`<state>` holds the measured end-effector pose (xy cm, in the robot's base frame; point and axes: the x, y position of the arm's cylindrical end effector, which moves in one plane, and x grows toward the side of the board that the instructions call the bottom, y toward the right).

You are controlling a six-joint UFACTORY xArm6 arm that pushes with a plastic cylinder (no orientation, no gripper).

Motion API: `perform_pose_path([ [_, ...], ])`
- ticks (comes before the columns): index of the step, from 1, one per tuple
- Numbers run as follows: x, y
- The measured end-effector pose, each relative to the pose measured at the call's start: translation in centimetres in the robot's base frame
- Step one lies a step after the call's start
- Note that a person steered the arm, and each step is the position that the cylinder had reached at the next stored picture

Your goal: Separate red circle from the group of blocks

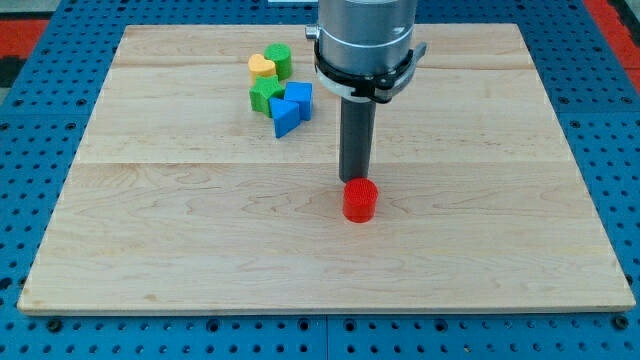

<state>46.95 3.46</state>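
- Camera view: a pale wooden board [200,240] fills most of the frame, on a blue pegboard [30,150].
- In the upper left of the frame sits a loose cluster: a yellow heart [262,66] touching a green block [279,60], whose shape I cannot make out.
- Just below them lie another green block [263,95], a blue triangle [284,118] and a blue block [299,97], all packed close.
- Near the centre, my tip [355,179] stands at the upper edge of the red circle [360,200], apparently touching it.
- The red circle lies well apart from the cluster, to its lower right.
- The rod ends plain, with no fingers to open or close.
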Motion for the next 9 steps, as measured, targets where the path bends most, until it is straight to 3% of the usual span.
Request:
perform_pose_path([
  [1, 1.6, 2.6],
  [2, 1.6, -0.9],
  [4, 4.8, 0.9],
  [6, 6.0, -4.7],
  [8, 10.7, 2.1],
  [9, 9.9, 6.4],
])
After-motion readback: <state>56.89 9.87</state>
